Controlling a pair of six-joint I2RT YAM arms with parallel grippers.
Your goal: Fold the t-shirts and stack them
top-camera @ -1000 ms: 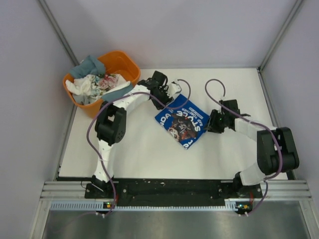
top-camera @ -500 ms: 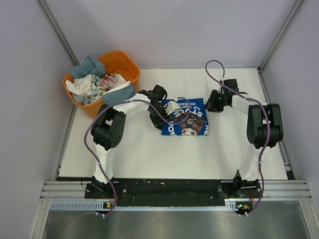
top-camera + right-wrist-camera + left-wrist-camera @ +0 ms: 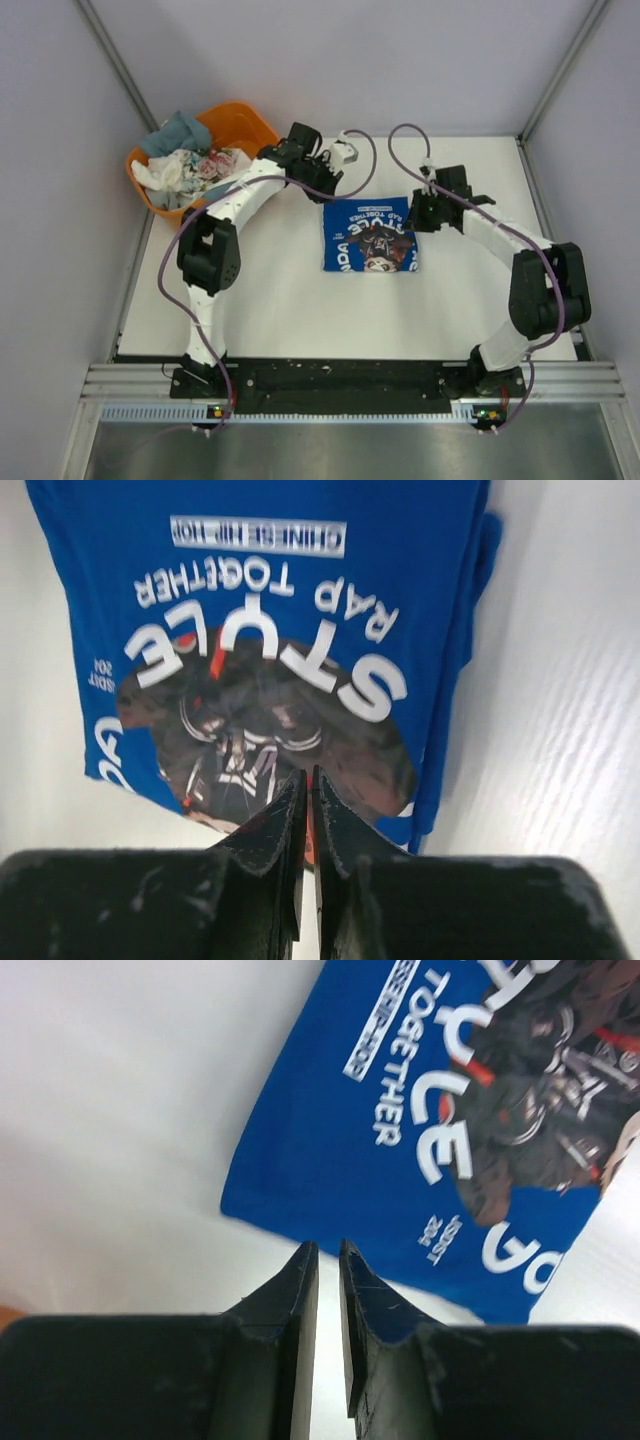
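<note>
The left end effector point(image 3: 328, 1250) and right end effector point(image 3: 308, 775), both all but closed and empty, flank the folded blue t-shirt point(image 3: 368, 235) on the table point(image 3: 280, 300), while the other t-shirts point(image 3: 190, 165), heaped in the orange tub point(image 3: 252, 126) at ten o'clock, await folding.

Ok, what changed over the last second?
The blue t-shirt turned from diagonal to square. The left gripper left it and pulled back toward the far edge, shut, empty; the right gripper swung away, then returned to the shirt's far-right corner, shut. Orange tub and the shirts in it unchanged.
</note>
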